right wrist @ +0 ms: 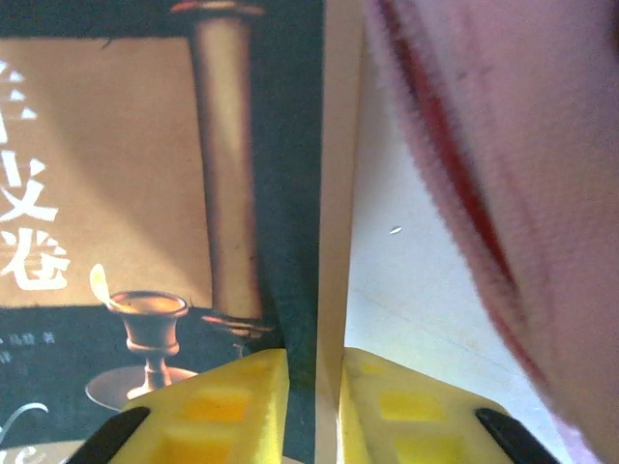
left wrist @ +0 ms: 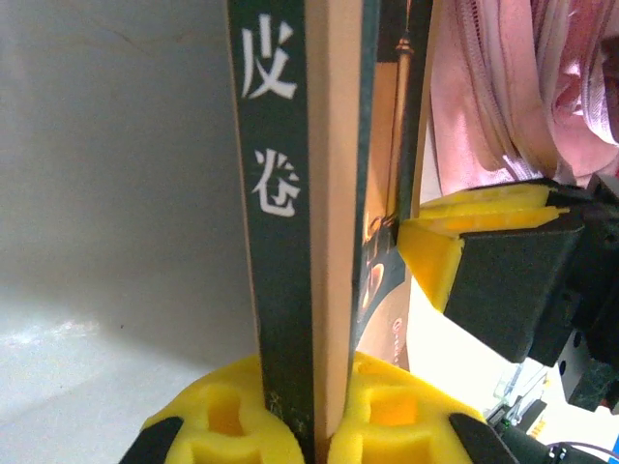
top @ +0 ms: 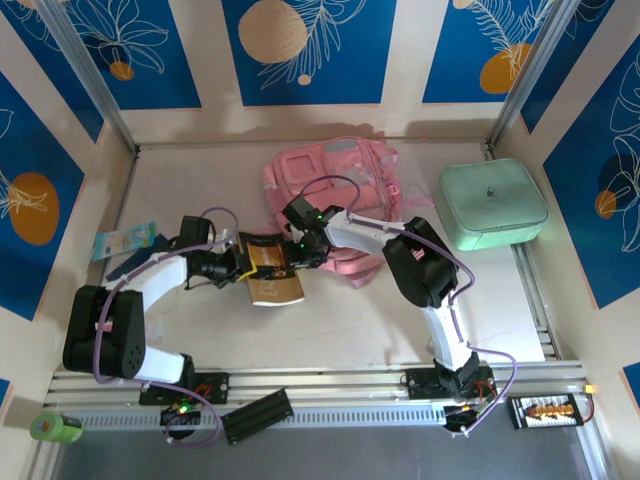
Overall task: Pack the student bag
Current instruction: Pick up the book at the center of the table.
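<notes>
While both hands share the book [top: 272, 272] in the middle of the bench [top: 400, 320], my worry is them working against each other. My left hand [top: 236, 268] is clamped shut across the book by its spine. My right hand [top: 302, 250] is opening around the opposite edge. If the 2 arms move out of step, I'd expect the cover to buckle or the book to twist out of 1 grip. The pink backpack [top: 335, 175] lies flat by the bench's far edge, near the book. I can't see an open mouth, so the book could snag the fabric and shove the bag.
</notes>
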You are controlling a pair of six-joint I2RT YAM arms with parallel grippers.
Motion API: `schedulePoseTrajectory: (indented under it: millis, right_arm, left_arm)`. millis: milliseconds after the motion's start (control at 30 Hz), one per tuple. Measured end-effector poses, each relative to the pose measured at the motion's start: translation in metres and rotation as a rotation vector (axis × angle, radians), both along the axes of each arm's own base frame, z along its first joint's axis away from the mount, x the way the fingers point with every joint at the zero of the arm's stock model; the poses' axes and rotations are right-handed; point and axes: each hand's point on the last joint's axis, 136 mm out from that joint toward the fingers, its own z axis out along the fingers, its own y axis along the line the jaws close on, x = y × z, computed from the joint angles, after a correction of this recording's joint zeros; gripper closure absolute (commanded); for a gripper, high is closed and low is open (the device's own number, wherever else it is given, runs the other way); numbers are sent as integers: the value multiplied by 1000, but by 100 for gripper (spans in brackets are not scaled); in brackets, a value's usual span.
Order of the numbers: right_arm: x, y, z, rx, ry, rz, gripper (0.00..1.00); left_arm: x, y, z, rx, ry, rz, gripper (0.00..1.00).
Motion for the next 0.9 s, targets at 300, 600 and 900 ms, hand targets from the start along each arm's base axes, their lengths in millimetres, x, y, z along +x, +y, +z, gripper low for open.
schedulePoseTrajectory:
  millis: [300, 600, 900]
  right_arm:
    - [-16, -16, 79, 180, -109, -25, 42]
    - [19, -64, 153, 551, -181, -247, 21]
    - [25, -97, 153, 824, -109, -453, 13]
  left_arm:
    - [26, 13, 88, 57, -232, 84, 100]
    - [58, 1, 157, -122, -404, 238, 100]
    - [105, -59, 177, -327, -494, 250, 100]
